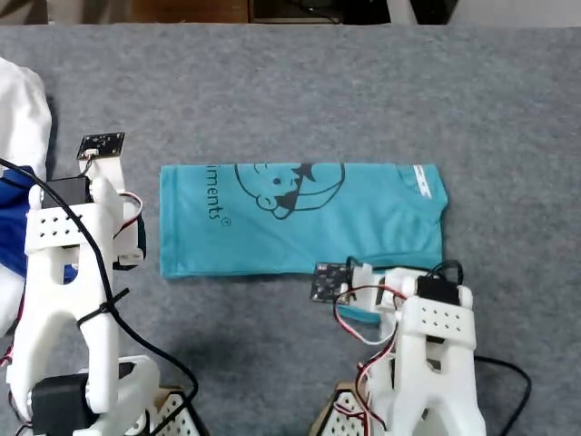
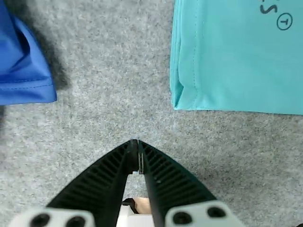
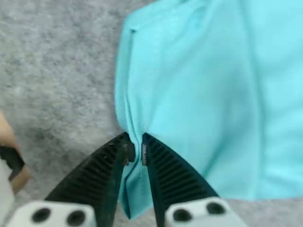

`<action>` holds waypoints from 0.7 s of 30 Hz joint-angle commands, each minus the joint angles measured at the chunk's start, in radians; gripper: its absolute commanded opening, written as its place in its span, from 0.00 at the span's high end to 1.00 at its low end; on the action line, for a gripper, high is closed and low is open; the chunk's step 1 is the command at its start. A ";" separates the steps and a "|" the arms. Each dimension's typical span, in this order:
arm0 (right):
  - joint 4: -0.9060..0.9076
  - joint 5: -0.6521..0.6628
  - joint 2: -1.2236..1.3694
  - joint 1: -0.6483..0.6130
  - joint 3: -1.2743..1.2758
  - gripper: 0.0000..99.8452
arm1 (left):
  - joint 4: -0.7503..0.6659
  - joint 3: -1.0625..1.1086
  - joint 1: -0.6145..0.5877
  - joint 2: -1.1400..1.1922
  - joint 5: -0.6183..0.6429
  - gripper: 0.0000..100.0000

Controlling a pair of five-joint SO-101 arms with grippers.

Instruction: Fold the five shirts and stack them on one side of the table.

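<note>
Teal cotton shirt with dark print (image 1: 363, 222), folded into a long band, lay flat mid-table. Soft, light, limp; probably best taken at hem or corner. Right gripper (image 3: 135, 147) pinched shut on its near edge. Left gripper (image 2: 138, 153), closed and empty, hung over grey felt table (image 1: 508, 100) beside the hem corner. Open room lay far and right; blue fabric garment (image 2: 21, 66) and white cloth (image 1: 23, 109) crowded the left edge.

Smooth matt cloth: teal shirt (image 1: 363, 227); rough felt: table (image 1: 272, 91); ribbed plastic: right claw (image 3: 135, 143).
</note>
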 commanded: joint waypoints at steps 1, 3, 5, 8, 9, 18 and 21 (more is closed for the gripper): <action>0.037 -0.008 0.004 -0.007 -0.120 1.00 | 0.011 -0.009 -0.006 -0.028 -0.003 0.98; 0.041 -0.008 0.004 -0.025 -0.163 1.00 | 0.011 -0.009 -0.006 -0.028 -0.005 0.98; 0.043 -0.006 0.005 -0.044 -0.193 1.00 | 0.009 -0.009 -0.005 -0.028 -0.005 0.98; 0.043 0.012 0.005 -0.068 -0.229 1.00 | 0.008 -0.011 -0.005 -0.028 -0.005 0.98; 0.041 0.021 0.005 -0.076 -0.237 1.00 | 0.008 -0.011 -0.005 -0.028 -0.005 0.98; -0.066 0.074 0.007 -0.113 -0.265 1.00 | 0.008 -0.012 -0.008 -0.028 -0.006 0.98; -0.103 0.074 0.031 -0.113 -0.268 1.00 | 0.008 -0.012 -0.006 -0.028 -0.006 0.98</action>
